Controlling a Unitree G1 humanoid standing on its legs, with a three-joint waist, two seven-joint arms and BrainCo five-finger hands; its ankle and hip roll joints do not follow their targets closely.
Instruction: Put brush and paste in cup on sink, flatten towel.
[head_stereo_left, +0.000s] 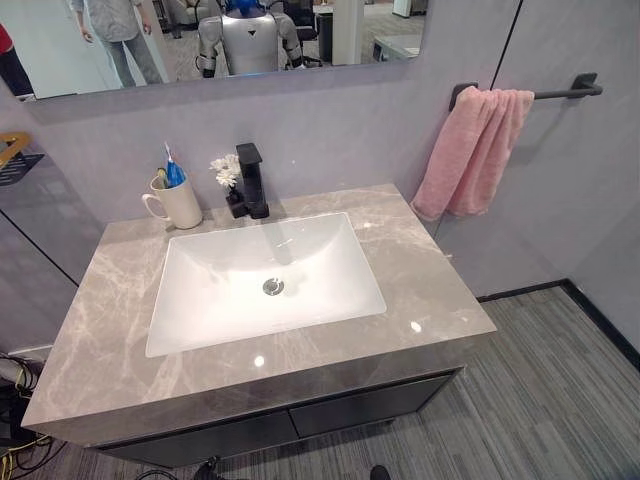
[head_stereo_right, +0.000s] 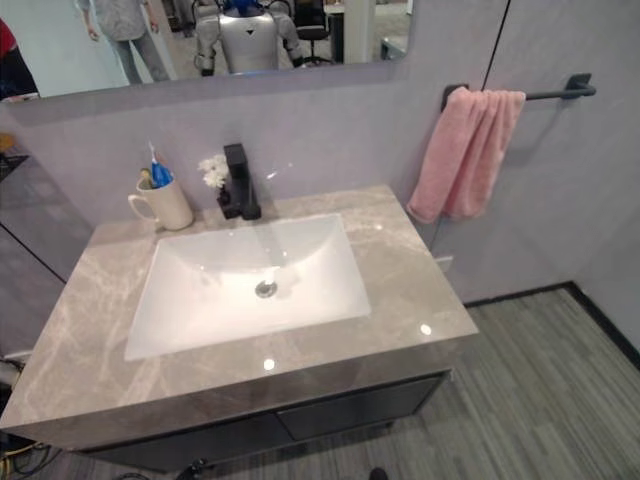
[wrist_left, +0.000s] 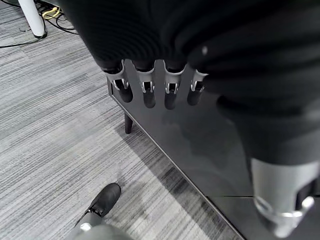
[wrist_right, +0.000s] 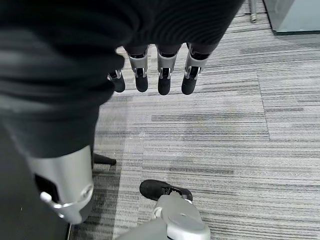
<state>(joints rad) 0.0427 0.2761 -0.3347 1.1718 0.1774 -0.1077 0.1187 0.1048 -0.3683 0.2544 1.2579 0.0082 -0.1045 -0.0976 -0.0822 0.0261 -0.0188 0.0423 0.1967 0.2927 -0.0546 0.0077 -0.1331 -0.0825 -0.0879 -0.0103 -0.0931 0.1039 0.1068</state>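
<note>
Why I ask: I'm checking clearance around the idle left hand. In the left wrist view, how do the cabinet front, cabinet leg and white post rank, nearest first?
1. The cabinet front, right beside the left hand.
2. The cabinet leg, down on the floor below.
3. The white post, far off across the floor.

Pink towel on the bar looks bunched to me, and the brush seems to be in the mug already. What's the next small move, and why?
Probably raise the right hand toward the pink towel. It hangs bunched at the left end of the towel bar, while the mug already holds the brush. Both hands hang open and empty, the left hand by the cabinet.
</note>
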